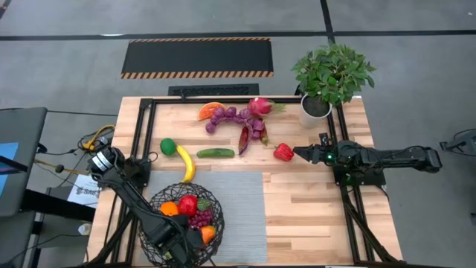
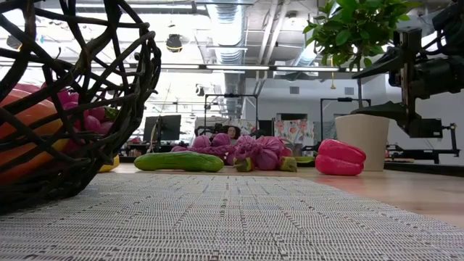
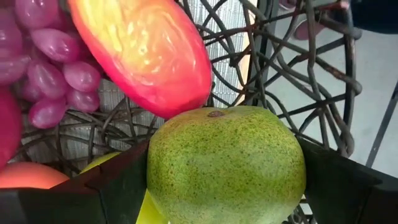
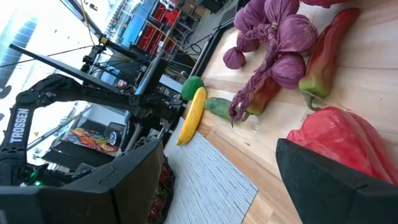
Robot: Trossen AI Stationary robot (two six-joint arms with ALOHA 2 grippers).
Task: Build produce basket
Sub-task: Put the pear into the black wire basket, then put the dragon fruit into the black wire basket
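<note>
Left wrist view: the left gripper (image 3: 227, 186) is clamped on a green pear (image 3: 227, 165) inside the basket (image 1: 184, 214), beside grapes (image 3: 50, 62). Right gripper (image 1: 296, 152), jaws apart, sits just beside the red pepper (image 1: 282, 152).

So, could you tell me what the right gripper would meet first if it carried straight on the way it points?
Most likely nothing close by: the red bell pepper lies lower than the right gripper, whose open fingers point over it.

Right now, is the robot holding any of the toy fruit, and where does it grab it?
Yes. The left gripper holds a green pear by its two sides, over the basket. The right gripper is open, holding nothing, right beside the red pepper.
</note>
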